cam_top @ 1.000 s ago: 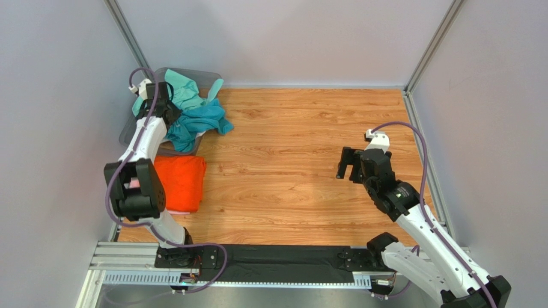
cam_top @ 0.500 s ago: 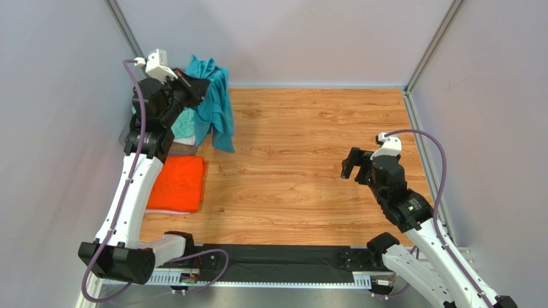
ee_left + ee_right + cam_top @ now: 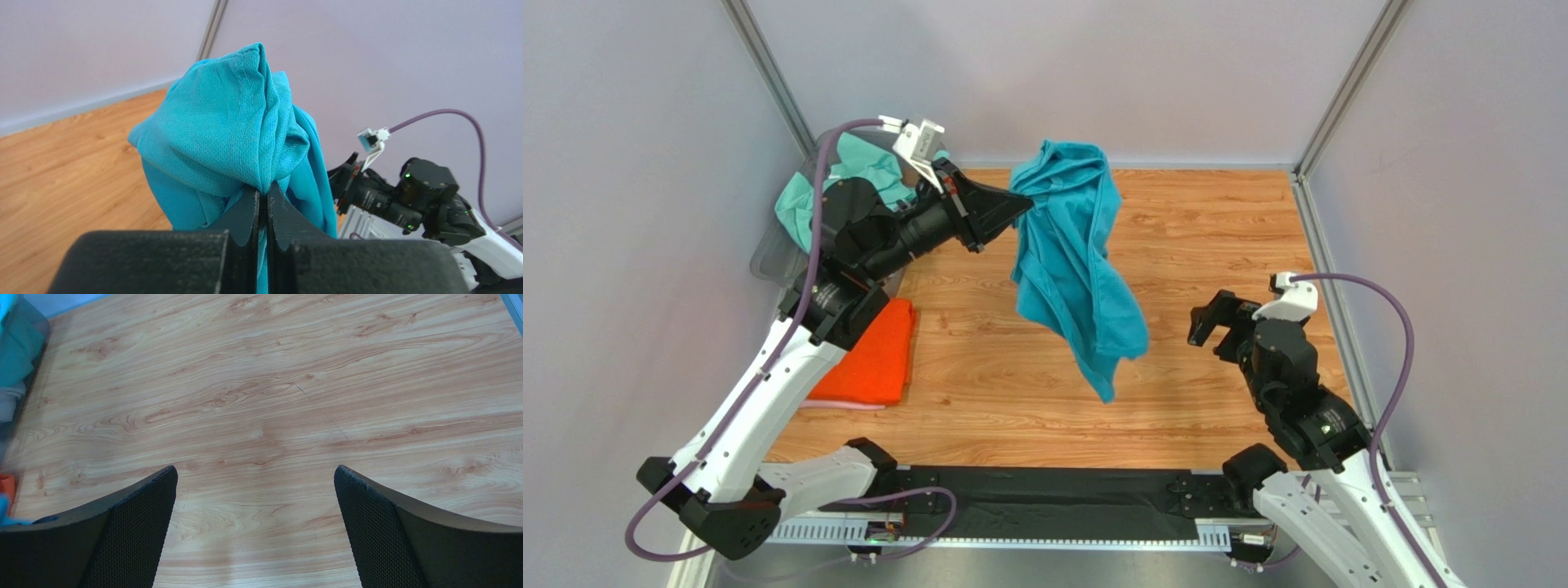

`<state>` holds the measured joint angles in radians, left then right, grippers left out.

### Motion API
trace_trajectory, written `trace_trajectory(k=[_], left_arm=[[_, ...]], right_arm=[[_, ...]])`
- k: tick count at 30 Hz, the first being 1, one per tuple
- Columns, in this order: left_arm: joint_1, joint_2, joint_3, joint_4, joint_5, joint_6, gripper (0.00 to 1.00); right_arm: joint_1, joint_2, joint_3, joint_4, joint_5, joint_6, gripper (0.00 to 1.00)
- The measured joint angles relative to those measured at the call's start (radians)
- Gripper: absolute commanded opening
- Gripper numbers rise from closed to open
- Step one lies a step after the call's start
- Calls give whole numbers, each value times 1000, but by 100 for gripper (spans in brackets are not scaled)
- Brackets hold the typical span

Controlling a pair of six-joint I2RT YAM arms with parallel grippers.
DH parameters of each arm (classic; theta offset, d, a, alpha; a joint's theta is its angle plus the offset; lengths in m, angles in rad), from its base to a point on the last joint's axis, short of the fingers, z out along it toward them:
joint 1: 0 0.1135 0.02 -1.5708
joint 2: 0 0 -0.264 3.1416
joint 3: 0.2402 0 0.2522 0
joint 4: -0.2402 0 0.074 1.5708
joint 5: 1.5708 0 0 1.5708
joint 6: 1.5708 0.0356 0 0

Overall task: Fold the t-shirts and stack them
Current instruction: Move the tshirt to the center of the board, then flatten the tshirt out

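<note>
- Left pincer point(image 3: 1019, 206) clenched on the bunched top of the teal-blue t-shirt point(image 3: 1069, 263), held up above the worktop point(image 3: 1210, 233) near the far edge, left of middle.
- Shirt hangs free and crumpled, its tail trailing toward the worktop's middle.
- Right pincer point(image 3: 1210, 321) released, jaws wide apart with nothing between, over the right side.
- Orange t-shirt point(image 3: 870, 349) lies folded flat by the left edge.
- Mint-green t-shirt point(image 3: 795, 202) heaped in the grey bin point(image 3: 766, 257) at the far-left corner.
</note>
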<state>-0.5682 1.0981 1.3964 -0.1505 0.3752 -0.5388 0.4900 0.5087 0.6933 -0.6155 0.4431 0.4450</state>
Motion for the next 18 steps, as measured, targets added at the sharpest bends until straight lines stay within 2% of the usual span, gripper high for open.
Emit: trace_trajectory(k=[2,3,6,7,12,18], left_arm=[[-12,1,-41,-2,-18,5,23],[-14,5,-65,-10,-32,7,50],[-14,45,-139,-60,-121,-2,97],[-14,66,-164,-87,-159,-11,100],[-14,143,-326,-267,-390,-70,100],[-14,57,-457,-435,-615,-119,100]], right_arm=[[0,-33,-19,0,8,17,100],[0,-45,-29,-1,10,24,100],[0,-66,-61,-1,9,39,100],[0,-68,-67,-1,8,41,100],[0,-39,-76,3,-31,49,100],[0,141,-79,36,-169,52,100]])
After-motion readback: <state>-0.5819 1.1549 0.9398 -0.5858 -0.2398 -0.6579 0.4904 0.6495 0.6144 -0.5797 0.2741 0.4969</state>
